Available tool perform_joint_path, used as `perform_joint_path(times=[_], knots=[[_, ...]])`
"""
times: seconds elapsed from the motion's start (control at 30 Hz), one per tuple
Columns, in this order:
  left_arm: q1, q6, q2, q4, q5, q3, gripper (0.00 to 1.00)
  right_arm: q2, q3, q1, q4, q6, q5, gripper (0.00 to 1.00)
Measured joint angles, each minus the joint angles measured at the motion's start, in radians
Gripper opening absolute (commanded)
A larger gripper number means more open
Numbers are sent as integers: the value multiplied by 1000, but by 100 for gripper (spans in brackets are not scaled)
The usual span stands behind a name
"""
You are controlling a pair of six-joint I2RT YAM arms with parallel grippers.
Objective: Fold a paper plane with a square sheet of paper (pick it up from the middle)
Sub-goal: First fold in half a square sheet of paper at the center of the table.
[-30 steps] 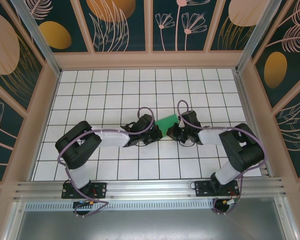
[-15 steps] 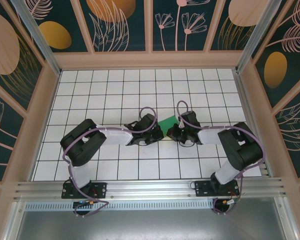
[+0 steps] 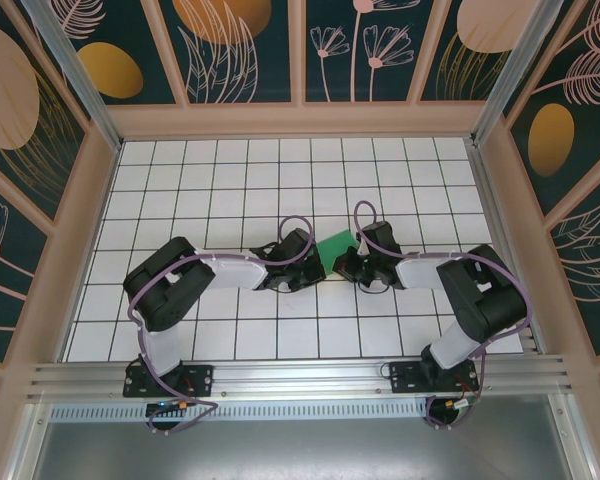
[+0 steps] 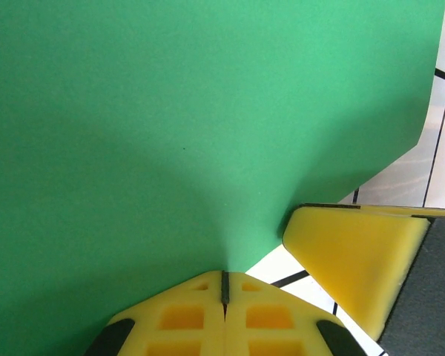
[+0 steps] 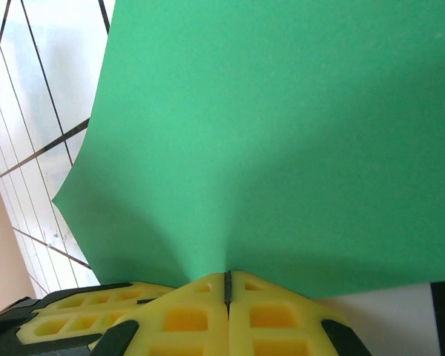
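- Top view: the square sheet of paper [image 3: 335, 246] sits between the two arms near the middle of the worktop [image 3: 230, 180]. The left hand [image 3: 317, 266] is at its lower left edge and the right hand [image 3: 346, 262] at its lower right. I judge a fold between the two hands to be in progress. It should go well if both travel evenly, so the pinched edges meet squarely and the sheet neither twists nor tears.
- Left wrist view: the left hand [image 4: 225, 278] is clenched on the sheet's edge, its yellow fingers pressed together with the paper running into the seam. The sheet [image 4: 170, 133] is plain bright green and smooth, swelling in a soft curve away from the pinch. A yellow finger, seemingly of the right hand [image 4: 348, 259], lies just beside it.
- Right wrist view: the right hand [image 5: 227, 278] is likewise clenched on an edge. The sheet [image 5: 282, 133] fans away uncreased, one corner above the grid tiles. Both pinches look shallow, so a gentle pull suits such thin paper.
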Motion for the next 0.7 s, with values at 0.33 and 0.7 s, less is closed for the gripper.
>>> perform_joint_path(times=[0.33,0.7], knots=[[0,0,0,-1,0,1,4,26,29,0,-14,-8,11,0],[0,5,0,-1,-11,4,5,31,31,0,-21,-19,11,0]])
